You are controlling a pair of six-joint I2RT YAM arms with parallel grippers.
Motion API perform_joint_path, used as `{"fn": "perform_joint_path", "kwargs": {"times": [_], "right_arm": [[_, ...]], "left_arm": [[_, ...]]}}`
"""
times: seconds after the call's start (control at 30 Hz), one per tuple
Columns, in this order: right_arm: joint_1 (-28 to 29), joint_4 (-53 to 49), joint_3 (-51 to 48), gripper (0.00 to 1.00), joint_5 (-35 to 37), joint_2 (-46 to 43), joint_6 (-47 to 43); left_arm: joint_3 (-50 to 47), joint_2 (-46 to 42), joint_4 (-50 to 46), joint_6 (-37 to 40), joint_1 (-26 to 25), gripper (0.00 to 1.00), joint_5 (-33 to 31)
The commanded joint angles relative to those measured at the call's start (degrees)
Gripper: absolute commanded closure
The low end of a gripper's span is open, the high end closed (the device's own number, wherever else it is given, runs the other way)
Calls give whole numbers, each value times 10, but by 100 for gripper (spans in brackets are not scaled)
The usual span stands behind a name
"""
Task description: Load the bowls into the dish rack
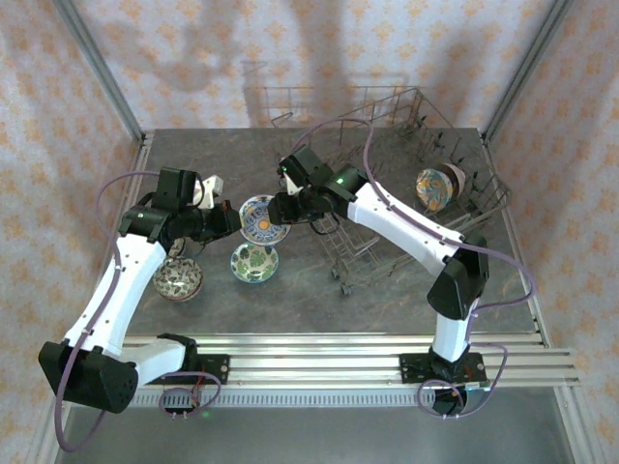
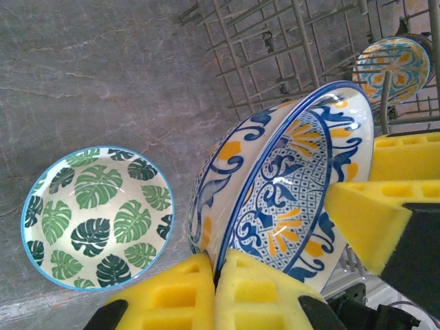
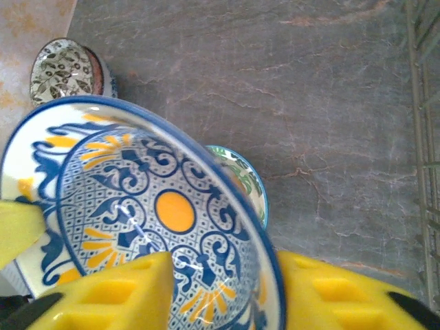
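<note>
Surface (image 1: 387, 300): a grey stone-look top, with pink flowery walls around it.
Brown bowl (image 1: 178, 278): sits on the surface at the far left, near the left arm.
Left fingers (image 2: 172, 292): pinched tight on the rim of the blue bowl (image 2: 289, 199).
Leaf bowl (image 2: 97, 216): rests on the surface, open side up, just beside the blue bowl.
Blue bowl: up in the air, tipped on its side, between the two arms and left of the dish rack (image 1: 387, 126).
Right fingers (image 3: 117, 295): one is inside the rim and one outside; I cannot tell if they squeeze it.
Dish rack: stands at the back right, with a racked bowl (image 1: 435, 187) leaning on edge in it.
Risk: if the left fingers let go before the right fingers hold tight, the blue bowl could drop onto the leaf bowl and chip both. If both arms pull at once, the rim could slip out.
</note>
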Motion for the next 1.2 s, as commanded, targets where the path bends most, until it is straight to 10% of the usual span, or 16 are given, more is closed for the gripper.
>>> {"fn": "perform_joint_path", "kwargs": {"times": [0.0,0.63,1.07,1.17], "right_arm": [[1,17,-8,68,-11,-13,4],[1,23,-30,99,19,-44,-4],[2,14,-13,100,113,-96,22],[1,16,-10,100,149,-111,20]], "left_arm": [[5,-14,37,-11,-9,100,14],[3,-4,19,-7,-46,99,-25],[83,-35,-39,4,-41,21,-59],[96,-48,-48,1,-32,16,-62]]}}
